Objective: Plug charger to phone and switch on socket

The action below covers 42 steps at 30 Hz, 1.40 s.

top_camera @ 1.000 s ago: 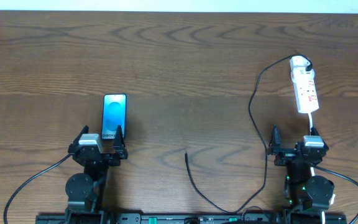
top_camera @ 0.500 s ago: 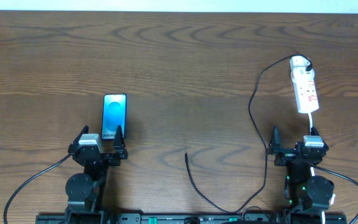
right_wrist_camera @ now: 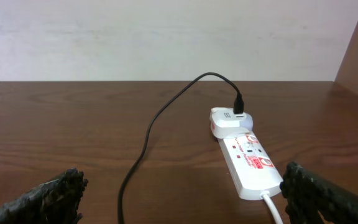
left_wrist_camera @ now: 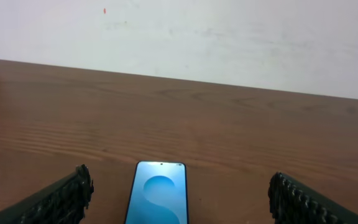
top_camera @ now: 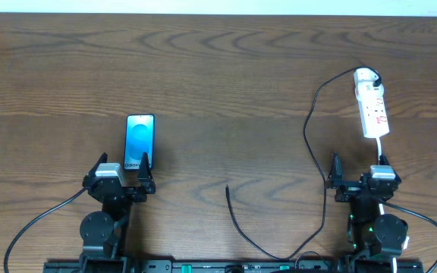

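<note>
L gripper wide open, empty, phone at its 12. R gripper same, socket at 12. Charger tip loose btwn, prob for pickup.

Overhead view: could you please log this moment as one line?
left fingers open near phone | right fingers open near socket | charger end unplugged

Seeming like robotics lab test bench. Wood-grain table filling overhead frame. Left arm and right arm sitting on black rail along bottom edge. Plain off-white wall spanning top of both wrist views, showing as pale strip along top edge of overhead frame. Lying out like test props: phone, power strip, charger.
</note>
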Tool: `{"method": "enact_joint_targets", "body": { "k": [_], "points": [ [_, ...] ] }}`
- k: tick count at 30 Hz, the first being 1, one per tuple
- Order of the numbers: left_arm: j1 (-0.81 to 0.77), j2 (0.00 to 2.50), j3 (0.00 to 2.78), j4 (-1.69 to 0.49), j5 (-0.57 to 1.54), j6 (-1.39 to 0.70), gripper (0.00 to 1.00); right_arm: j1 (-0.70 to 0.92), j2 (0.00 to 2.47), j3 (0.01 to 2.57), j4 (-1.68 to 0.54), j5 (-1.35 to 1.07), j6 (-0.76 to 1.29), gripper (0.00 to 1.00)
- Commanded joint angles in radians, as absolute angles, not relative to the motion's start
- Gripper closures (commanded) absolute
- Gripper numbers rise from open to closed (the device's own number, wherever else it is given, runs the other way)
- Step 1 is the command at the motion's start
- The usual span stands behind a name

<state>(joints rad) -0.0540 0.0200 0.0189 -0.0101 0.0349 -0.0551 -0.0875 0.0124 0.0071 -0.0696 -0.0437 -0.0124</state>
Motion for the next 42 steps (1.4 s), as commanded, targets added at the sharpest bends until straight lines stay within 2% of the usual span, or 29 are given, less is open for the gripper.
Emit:
{"method": "enact_joint_targets", "body": {
  "k": [1,22,42],
  "points": [
    [-0.049,0.024,0.004,-0.004,0.014,-0.057,0.08,-0.082,0.005,0.006,-0.075,-0.028,-0.023,0.01],
    [-0.049,0.063,0.067,-0.022,0.014,-0.056,0.07,-0.082,0.005,0.006,-0.075,-0.029,-0.023,0.01],
    [-0.049,0.649,0.419,-0.022,0.014,0.007,0.07,-0.082,0.005,0.006,-0.075,-0.028,-0.023,0.01]
  ]
}}
